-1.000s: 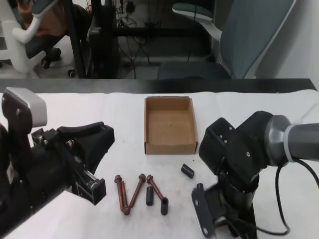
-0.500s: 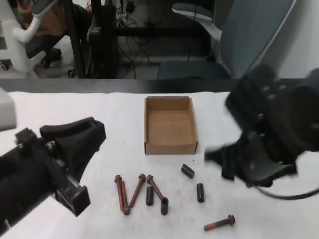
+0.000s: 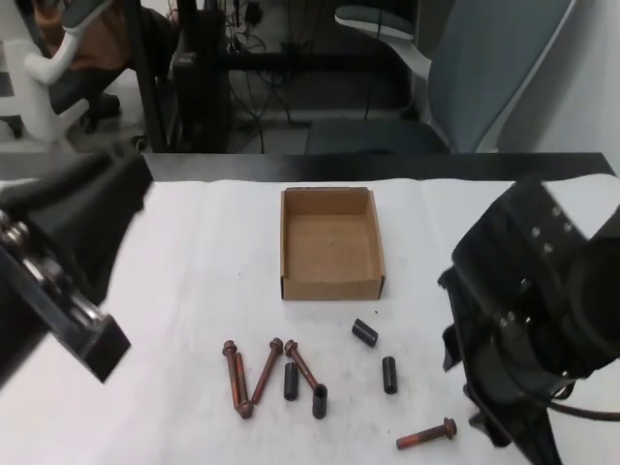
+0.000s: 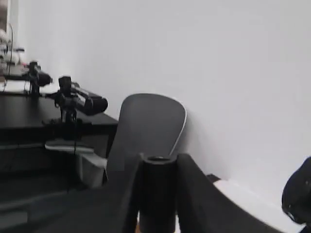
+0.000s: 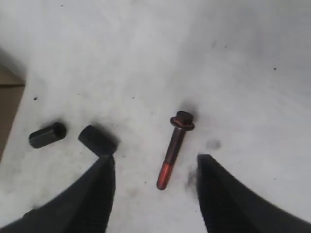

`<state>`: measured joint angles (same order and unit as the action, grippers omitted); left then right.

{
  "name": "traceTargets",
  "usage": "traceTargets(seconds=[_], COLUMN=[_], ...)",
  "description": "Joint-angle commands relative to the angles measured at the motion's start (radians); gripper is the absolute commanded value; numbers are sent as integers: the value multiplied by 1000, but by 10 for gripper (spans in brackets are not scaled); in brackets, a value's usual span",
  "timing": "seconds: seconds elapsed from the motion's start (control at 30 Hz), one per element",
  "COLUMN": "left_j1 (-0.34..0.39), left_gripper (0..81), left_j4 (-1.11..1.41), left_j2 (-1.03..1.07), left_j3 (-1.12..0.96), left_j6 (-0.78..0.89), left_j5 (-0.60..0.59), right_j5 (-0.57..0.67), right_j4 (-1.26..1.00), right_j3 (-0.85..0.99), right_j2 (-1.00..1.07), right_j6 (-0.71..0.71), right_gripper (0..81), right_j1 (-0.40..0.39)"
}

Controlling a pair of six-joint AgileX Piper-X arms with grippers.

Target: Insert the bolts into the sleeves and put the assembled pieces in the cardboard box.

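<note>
On the table, high view: we see a white-covered table [image 3: 194, 232] with the cardboard box [image 3: 329, 242] standing open-topped near its middle.
Bolts: four bolts [image 3: 266, 371] lie close together in front of the box. A lone bolt [image 3: 426, 434] lies well apart from them, just beside the right arm [image 3: 528, 320].
Sleeves: a sleeve pair [image 3: 320, 400] lies just beside the four bolts. The box-side sleeve [image 3: 364, 332] lies near the box's front corner, and the middle sleeve [image 3: 388, 374] lies between it and the lone bolt.
Arms: the left arm [image 3: 53, 262] is raised over the table's left side, well apart from the loose parts. The right arm hangs over the right side.
Left wrist view, left gripper [image 4: 158, 158]: we find it closed on a held sleeve [image 4: 156, 194], a dark cylinder standing upright with its hollow end up, pinched between the two fingers [image 4: 194, 194].
Left wrist view, background: a grey chair back [image 4: 146, 126] stands before a pale wall [image 4: 233, 73].
Right wrist view, right gripper [image 5: 154, 157]: we see its fingers [image 5: 97, 194] spread wide and holding nothing, above the cloth.
Right wrist view, parts: the lone bolt [image 5: 176, 148] lies between the spread fingers, touching neither, with its head pointing away from the gripper. The middle sleeve [image 5: 98, 140] shows just beside one fingertip, and the box-side sleeve [image 5: 47, 134] lies next to it. A corner of the cardboard box [image 5: 7, 111] shows at the edge.
</note>
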<state>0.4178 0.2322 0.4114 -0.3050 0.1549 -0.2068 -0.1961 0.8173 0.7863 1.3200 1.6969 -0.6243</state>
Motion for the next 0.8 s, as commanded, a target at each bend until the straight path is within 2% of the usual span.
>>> traceTargets(seconds=[0.0, 0.27, 0.4, 0.57, 0.7, 0.77], left_j1=[-1, -1, -1, -1, -1, -1], left_gripper=[17, 17, 17, 17, 17, 17], left_j4=[68, 42, 42, 35, -11, -57], left_j2=[-8, -8, -8, -8, -8, -8], left_j3=[-1, -1, -1, -1, -1, -1], left_j6=[-56, -146, -160, -163, -163, -163], left_j5=[5, 37, 96, 106, 111, 109], right_j5=[20, 179, 171, 103, 107, 126], right_j4=[-6, -128, -242, -279, -328, -424], right_j3=[-12, -38, -38, -38, -35, -35], right_j2=[40, 246, 312, 328, 326, 321], right_j6=[25, 115, 117, 98, 80, -4], right_gripper=[490, 490, 490, 490, 490, 490], right_j1=[-2, -2, 0, 5, 5, 5])
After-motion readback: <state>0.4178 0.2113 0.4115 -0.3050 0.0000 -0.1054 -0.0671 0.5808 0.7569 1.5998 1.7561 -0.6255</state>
